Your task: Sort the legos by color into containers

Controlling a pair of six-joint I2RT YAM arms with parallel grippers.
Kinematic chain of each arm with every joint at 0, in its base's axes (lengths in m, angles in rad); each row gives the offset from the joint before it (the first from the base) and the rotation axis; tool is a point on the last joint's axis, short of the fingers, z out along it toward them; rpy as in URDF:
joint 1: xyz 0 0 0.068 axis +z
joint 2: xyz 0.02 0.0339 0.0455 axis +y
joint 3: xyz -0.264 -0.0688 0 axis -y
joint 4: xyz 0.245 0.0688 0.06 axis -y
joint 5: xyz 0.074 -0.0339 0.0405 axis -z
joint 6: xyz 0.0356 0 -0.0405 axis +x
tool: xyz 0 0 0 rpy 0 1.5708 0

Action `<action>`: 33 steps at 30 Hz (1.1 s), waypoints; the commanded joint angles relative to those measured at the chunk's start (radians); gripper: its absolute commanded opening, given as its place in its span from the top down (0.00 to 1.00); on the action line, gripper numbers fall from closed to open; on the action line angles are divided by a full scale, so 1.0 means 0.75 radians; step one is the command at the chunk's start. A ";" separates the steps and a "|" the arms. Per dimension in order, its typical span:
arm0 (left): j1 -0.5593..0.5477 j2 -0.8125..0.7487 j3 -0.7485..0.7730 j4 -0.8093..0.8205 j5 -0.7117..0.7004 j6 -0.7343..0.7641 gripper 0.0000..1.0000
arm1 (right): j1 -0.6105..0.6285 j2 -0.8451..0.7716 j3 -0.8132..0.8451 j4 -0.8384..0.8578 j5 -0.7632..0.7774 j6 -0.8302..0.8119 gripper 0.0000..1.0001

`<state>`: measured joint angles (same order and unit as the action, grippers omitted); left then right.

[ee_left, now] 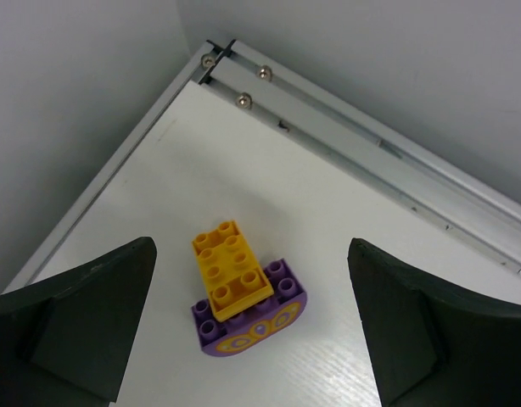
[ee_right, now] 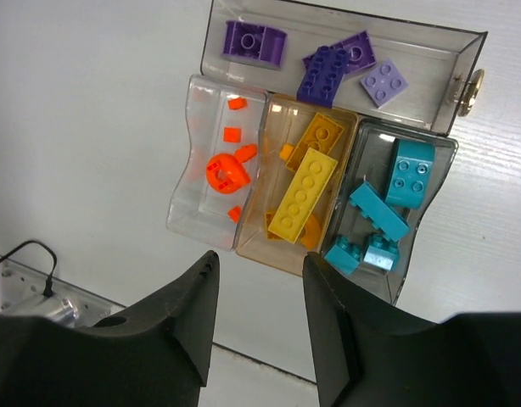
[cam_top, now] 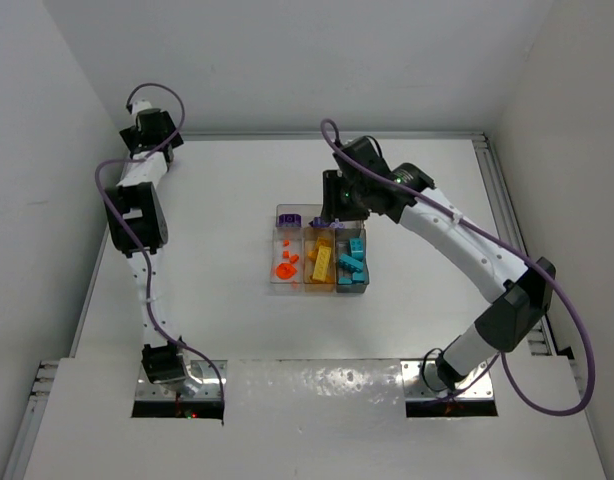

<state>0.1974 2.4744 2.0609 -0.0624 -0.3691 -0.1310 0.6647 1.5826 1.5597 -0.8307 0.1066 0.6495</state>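
While over the far-left corner of the worktop (cam_top: 217, 300), holds the left end effector (ee_left: 250, 288) released, fingers flanking a yellow brick (ee_left: 231, 270) stacked on a purple arched brick (ee_left: 252, 329). Poises the right end effector (ee_right: 259, 271), parted and empty, above the clear tray (ee_right: 468, 51) mid-worktop, with orange, yellow, teal and purple legos (ee_right: 305, 191) in separate bins.

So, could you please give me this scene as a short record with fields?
tray: clear, four bins
long bin: purple bricks
three side bins: orange pieces; yellow bricks; teal bricks
outside tray: yellow brick stacked on purple brick, near a table corner
left gripper: open, stack between its fingers in its wrist view, untouched
right gripper: open, empty, over the tray
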 commanded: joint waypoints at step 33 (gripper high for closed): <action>0.015 0.110 0.052 -0.048 -0.089 -0.285 0.61 | 0.057 -0.008 0.121 -0.126 0.103 -0.013 0.56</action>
<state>0.1982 2.5584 2.0979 -0.1143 -0.4496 -0.3355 0.7010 1.5963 1.6127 -0.9234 0.1612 0.6495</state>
